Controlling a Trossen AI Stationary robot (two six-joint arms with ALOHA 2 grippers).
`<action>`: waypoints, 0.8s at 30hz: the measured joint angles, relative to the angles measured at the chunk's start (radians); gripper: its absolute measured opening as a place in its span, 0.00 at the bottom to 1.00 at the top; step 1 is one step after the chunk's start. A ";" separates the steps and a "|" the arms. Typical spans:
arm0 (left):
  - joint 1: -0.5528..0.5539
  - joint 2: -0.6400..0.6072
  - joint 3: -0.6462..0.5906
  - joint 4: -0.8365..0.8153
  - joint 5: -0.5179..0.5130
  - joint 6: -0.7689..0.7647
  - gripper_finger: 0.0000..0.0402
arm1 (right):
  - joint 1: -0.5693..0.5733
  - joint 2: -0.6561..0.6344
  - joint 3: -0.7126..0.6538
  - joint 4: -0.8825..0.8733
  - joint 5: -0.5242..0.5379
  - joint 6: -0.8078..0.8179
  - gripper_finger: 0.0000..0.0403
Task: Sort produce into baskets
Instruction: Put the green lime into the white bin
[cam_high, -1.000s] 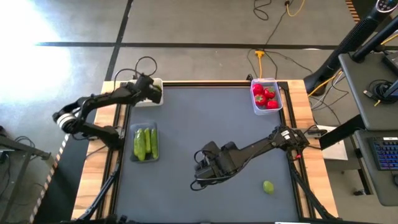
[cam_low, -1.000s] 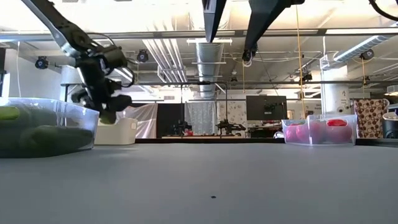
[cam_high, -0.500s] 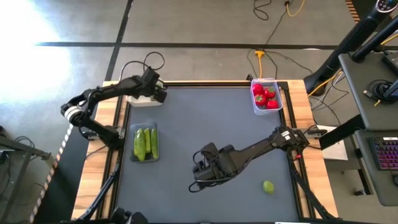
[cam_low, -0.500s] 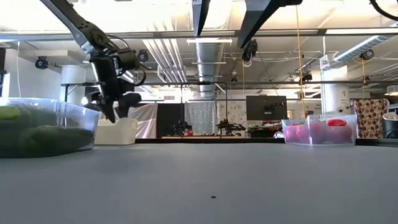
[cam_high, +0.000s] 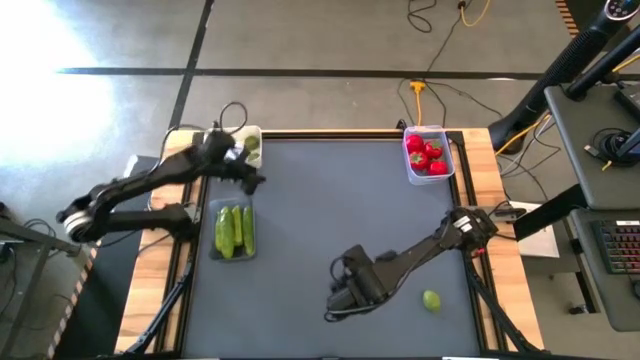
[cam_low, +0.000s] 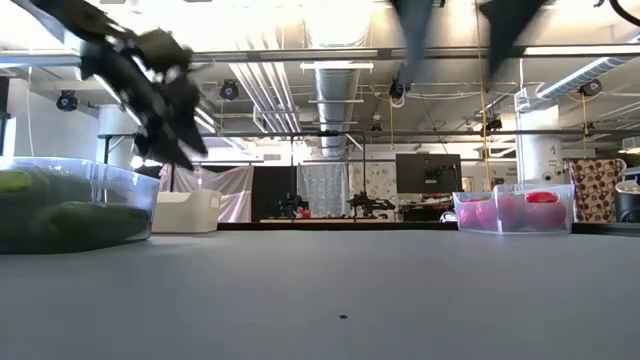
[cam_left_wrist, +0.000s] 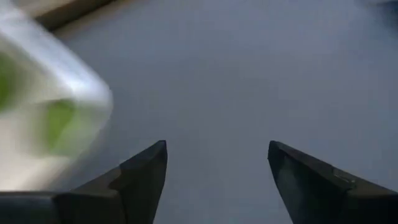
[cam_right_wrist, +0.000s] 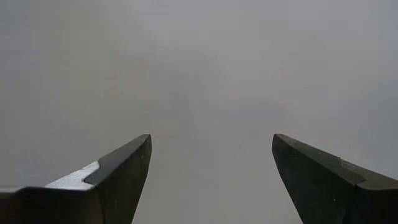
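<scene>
My left gripper (cam_high: 252, 179) (cam_left_wrist: 217, 168) hangs open above the table, just near of the white tub (cam_high: 238, 143) (cam_left_wrist: 43, 106). A yellow-green ball (cam_high: 252, 143) lies in that tub. My right gripper (cam_high: 338, 306) (cam_right_wrist: 211, 162) is open over bare table, left of a second yellow-green ball (cam_high: 431, 299) that rests on the table. A clear tub (cam_high: 233, 230) (cam_low: 70, 205) at the left holds long green pods. Another clear tub (cam_high: 428, 155) (cam_low: 515, 210) at the far right holds red pieces with green tops.
The dark table top (cam_high: 330, 210) lies open between the tubs. Wooden side rails (cam_high: 480, 150) flank it. Cables lie on the floor beyond the far edge, and a desk with a keyboard (cam_high: 620, 250) stands to the right.
My left gripper has opened above the white tub and let go of a yellow-green ball, which now lies in the tub; the gripper has then drawn back toward the near edge. My right gripper has moved toward the near right, closer to the ball on the table.
</scene>
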 joint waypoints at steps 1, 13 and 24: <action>-0.032 -0.050 -0.020 0.010 0.064 -0.019 0.65 | 0.009 -0.003 -0.034 -0.002 -0.068 0.013 0.81; -0.489 -0.421 -0.195 0.458 0.064 -0.321 0.63 | 0.141 -0.058 -0.347 0.118 -0.598 0.152 0.81; -0.721 -0.426 -0.135 0.422 0.022 -0.370 0.63 | 0.172 -0.238 -0.606 0.158 -0.629 0.257 0.81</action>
